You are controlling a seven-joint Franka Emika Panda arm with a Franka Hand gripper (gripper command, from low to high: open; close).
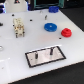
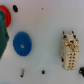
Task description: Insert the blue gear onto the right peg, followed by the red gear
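On the white tabletop (image 1: 15,52) the blue gear (image 1: 50,27) lies flat toward the far side, with the smaller red gear (image 1: 66,33) just beside it on the exterior view's right, the two close but apart. Nearer the camera sits a grey plate with a black border (image 1: 45,56), and two thin dark pins stand upright on it; the right peg (image 1: 50,51) is the one toward the exterior view's right, its twin pin (image 1: 37,56) stands a little apart on the left. A small cream-coloured block with dark fittings (image 1: 19,26) stands on the far left of the tabletop, well apart from the gears.

The wrist view looks straight down on the tabletop and shows the blue gear (image 2: 21,43) with its small centre hole, the red gear (image 2: 4,19) cut off at the picture's edge, and the cream block (image 2: 70,51) lying well apart from them. Some small dark spots dot the white surface there. The plate and pins show only in the exterior view.

The hand shows clearly in neither view, so whether it stands wide or narrow cannot be told.
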